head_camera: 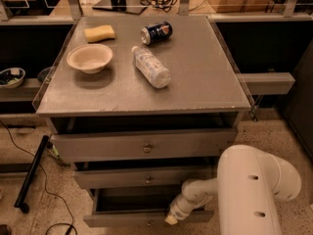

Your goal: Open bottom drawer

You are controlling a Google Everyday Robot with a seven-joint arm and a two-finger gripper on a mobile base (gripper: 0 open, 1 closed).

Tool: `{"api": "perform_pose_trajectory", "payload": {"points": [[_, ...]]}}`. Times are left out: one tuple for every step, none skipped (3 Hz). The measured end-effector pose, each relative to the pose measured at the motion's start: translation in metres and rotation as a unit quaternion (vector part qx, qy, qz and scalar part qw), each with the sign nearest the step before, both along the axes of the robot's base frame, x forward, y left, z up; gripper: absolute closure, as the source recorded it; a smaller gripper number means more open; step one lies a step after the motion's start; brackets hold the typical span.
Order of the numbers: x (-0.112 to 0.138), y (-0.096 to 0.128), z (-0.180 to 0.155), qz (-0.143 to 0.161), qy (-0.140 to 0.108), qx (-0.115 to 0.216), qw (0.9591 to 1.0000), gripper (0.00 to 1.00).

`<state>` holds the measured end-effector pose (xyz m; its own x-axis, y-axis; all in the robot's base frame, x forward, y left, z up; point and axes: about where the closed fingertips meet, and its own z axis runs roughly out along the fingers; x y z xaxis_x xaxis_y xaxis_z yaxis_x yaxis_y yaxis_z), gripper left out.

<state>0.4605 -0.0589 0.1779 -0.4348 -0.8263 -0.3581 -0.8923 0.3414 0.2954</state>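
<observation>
The grey cabinet (195, 89) rises above the gripper (171, 220), and the white arm (254, 190) bulks just to its right. The top drawer (98, 146) and middle drawer (112, 177) sit over it. The bottom drawer (122, 220) stands partly pulled out, its front edge right at the gripper's tip and running off to its left. I cannot tell whether the gripper is clenched or released. Far above it on the cabinet top lie a plastic bottle (151, 67), a bowl (90, 58), a can (156, 33) and a sponge (100, 33).
</observation>
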Motion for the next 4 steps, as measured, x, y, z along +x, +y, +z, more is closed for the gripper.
{"api": "perform_pose_trajectory", "payload": {"points": [[0.0040,0.0018,0.0048,-0.009,-0.001,0.005,1.0000,1.00],[0.0048,0.0029,0.0056,-0.014,-0.002,0.009,0.9999,1.00],[0.0023,0.0014,0.0061,-0.018,0.000,0.011,0.9998,1.00],[-0.0012,0.0004,0.0097,-0.031,0.000,0.018,0.9994,1.00]]}}
